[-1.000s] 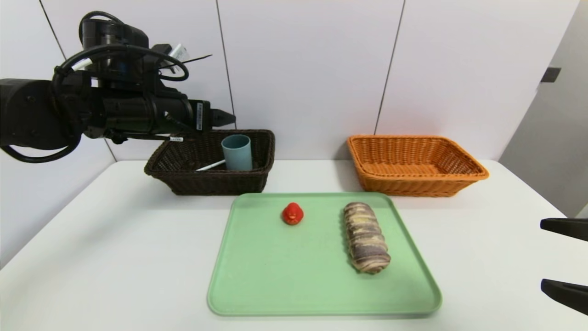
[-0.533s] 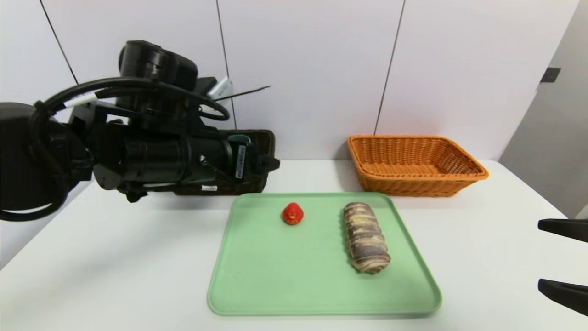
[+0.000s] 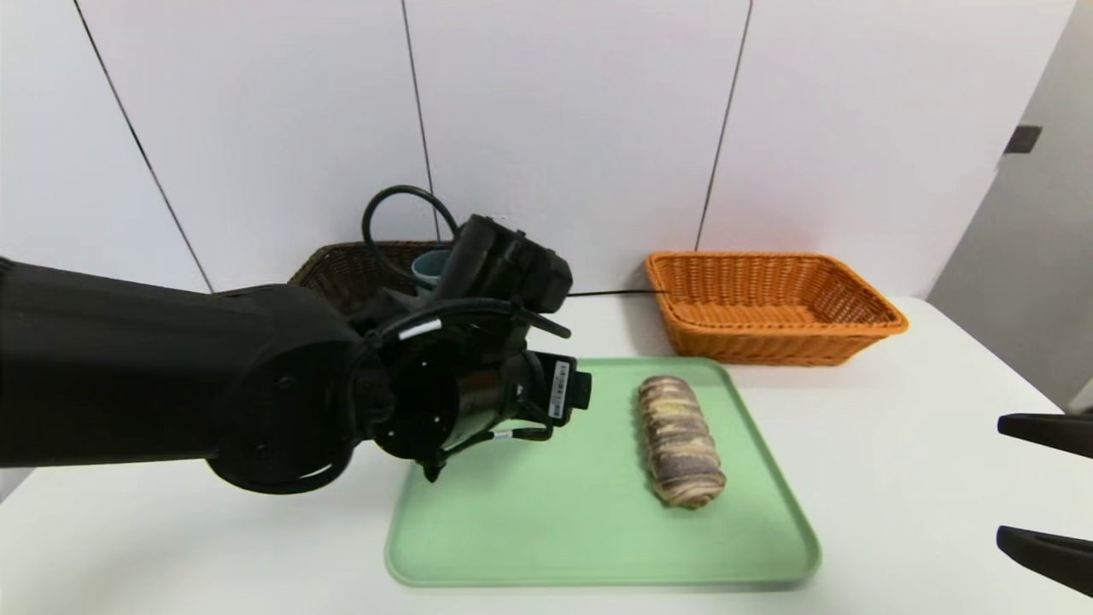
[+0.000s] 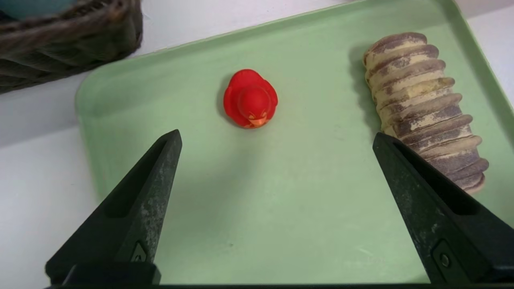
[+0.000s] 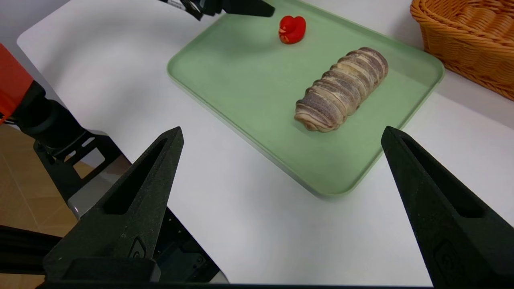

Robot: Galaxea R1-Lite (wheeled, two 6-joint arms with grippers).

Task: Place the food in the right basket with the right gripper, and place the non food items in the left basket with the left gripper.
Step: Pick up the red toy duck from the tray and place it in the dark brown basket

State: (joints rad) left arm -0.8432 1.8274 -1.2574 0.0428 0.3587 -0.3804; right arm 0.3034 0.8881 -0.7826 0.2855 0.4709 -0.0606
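A: Near edge first. Right claw (image 5: pixel 281 136) hangs over bare white desk (image 3: pixel 897 444) off the tray's right side, jaws spread wide, nothing held.

B: Tray?

A: Green tray (image 3: pixel 555 521) centred on the desk, open surface along its front half. Striped bread roll (image 3: pixel 680 440) lies lengthwise on the right half, apart from the rim.

B: Left claw?

A: Left claw (image 4: pixel 277 140) above the tray's left part, jaws wide apart, empty. Red rubber duck (image 4: pixel 250 98) sits on the tray just beyond the tips, touching neither; the roll lies beside one finger (image 4: pixel 421 192).

B: Far side?

A: Dark basket (image 3: pixel 341 273) back left, a blue cup (image 3: pixel 429 263) inside, mostly hidden by the arm. Orange basket (image 3: pixel 773 303) back right, just behind the tray's corner.
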